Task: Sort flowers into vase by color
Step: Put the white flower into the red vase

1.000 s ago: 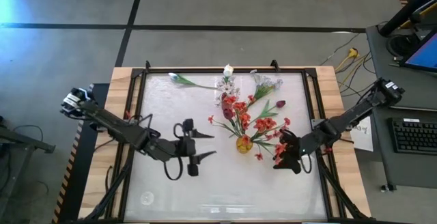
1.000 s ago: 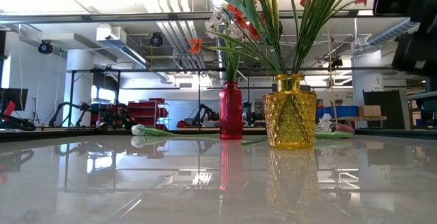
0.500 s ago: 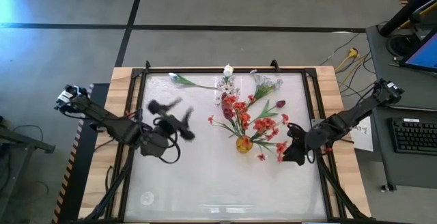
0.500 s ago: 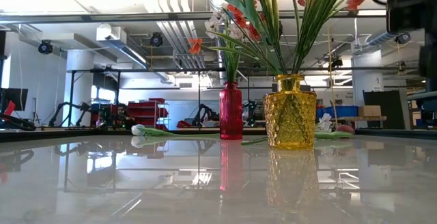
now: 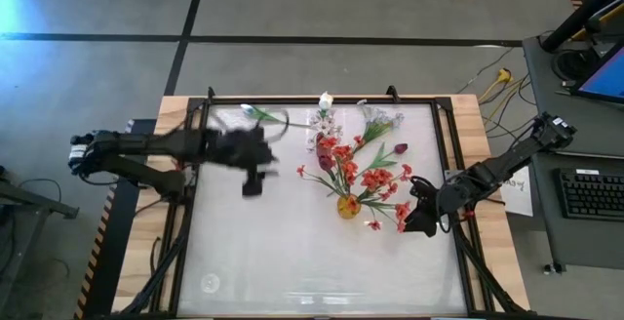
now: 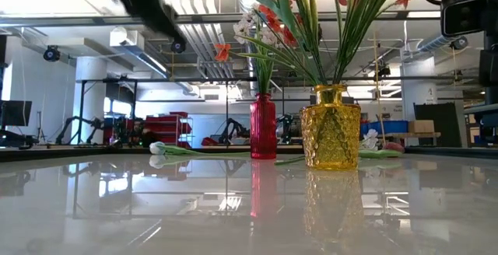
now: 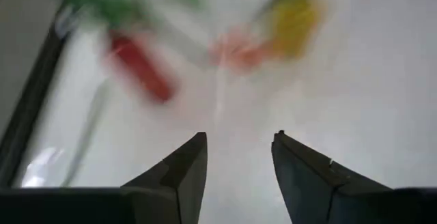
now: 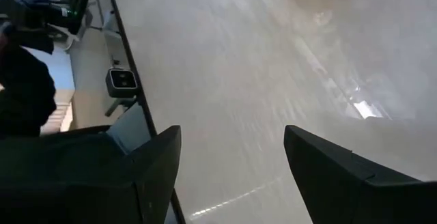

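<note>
**Left arm swung toward the far side of the table**

Since the earlier frames the left gripper has been carried from the middle of the table toward its far left part, and it is now blurred in the high view, just beside the white tulip that lies flat near the far edge. In the left wrist view its two fingers are seen parted with a clear gap between them, and nothing is held there. The right gripper has been drawn back slightly toward the right edge of the table; its fingers are spread wide over bare tabletop, and nothing is gripped.

The yellow vase is seen near the table's centre, filled with red-orange blossoms on green stems. The slim red vase stands farther back and to its left in the low view, with a dark red tulip and pale sprays in it. More white flowers are laid near the far edge, and a dark red tulip head is seen to the right of the bouquet.
</note>
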